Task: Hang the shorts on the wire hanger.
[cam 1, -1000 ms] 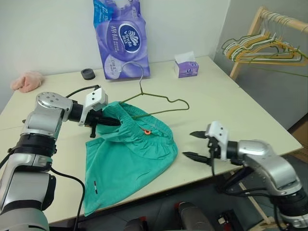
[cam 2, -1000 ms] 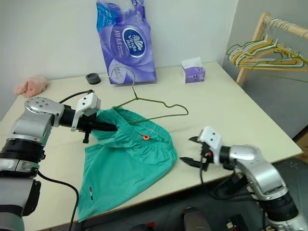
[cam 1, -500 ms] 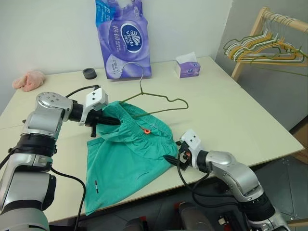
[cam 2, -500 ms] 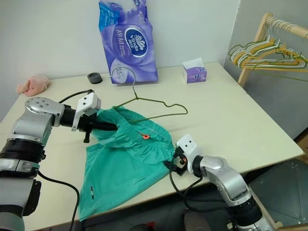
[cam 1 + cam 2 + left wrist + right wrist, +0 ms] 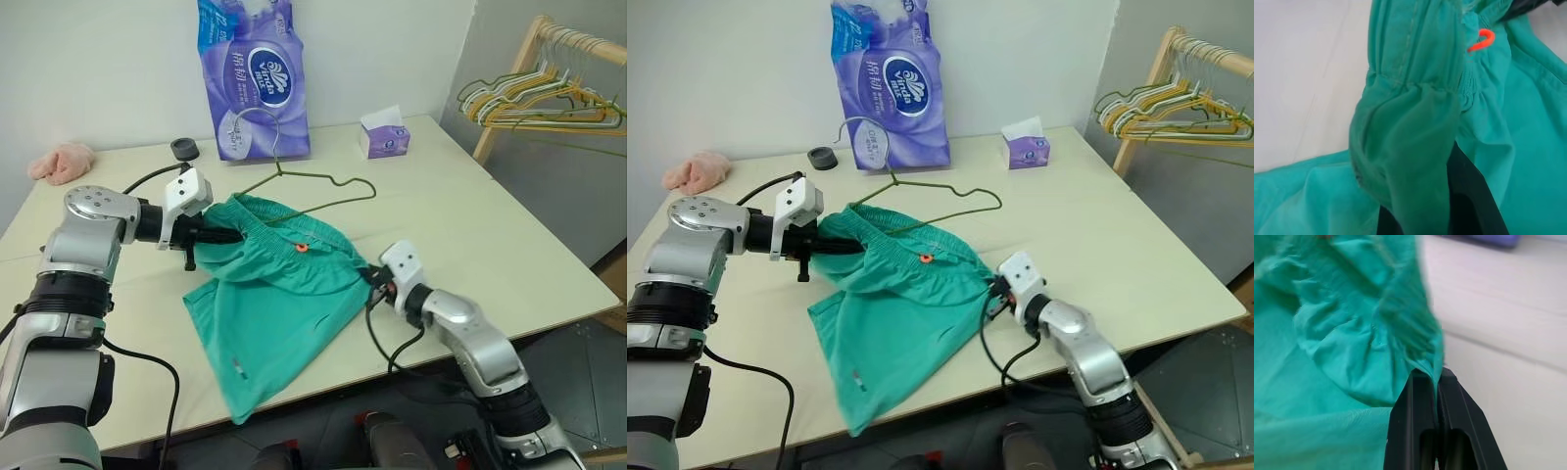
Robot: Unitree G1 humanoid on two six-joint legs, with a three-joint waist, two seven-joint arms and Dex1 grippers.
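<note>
**Teal shorts pinched at both waistband ends**

Teal-green shorts (image 5: 279, 304) lie mid-counter (image 5: 470, 215), waistband toward 12 o'clock, legs trailing toward 6 with the lower hem hanging at the counter's near edge. Small orange-red tag (image 5: 301, 247) sits on the waistband centre.

Left tool (image 5: 227, 235): fingers together, clamped on the waistband's 9 o'clock end; fabric bunched and lifted slightly there. Left wrist view shows gathered elastic draped over the black fingers (image 5: 1469, 196).

Right tool (image 5: 370, 278): fingers pressed together on the shorts' edge at 3 o'clock. Right wrist view shows a thin fold of teal fabric caught between the two black fingers (image 5: 1415, 431).

Wire hanger (image 5: 313, 184), olive-brass, lies flat on the counter at 12 o'clock of the shorts; its lower bar crosses over the waistband's far edge. Hook curls up in front of the purple tissue-roll pack (image 5: 253, 73).

Also on the counter: small purple tissue box (image 5: 383, 133) at 1 o'clock, black round cap (image 5: 182, 149) at 11, pink cloth (image 5: 61, 162) far at 10. Rack with yellow, green and white hangers (image 5: 534, 98) stands off the counter at 2 o'clock.
</note>
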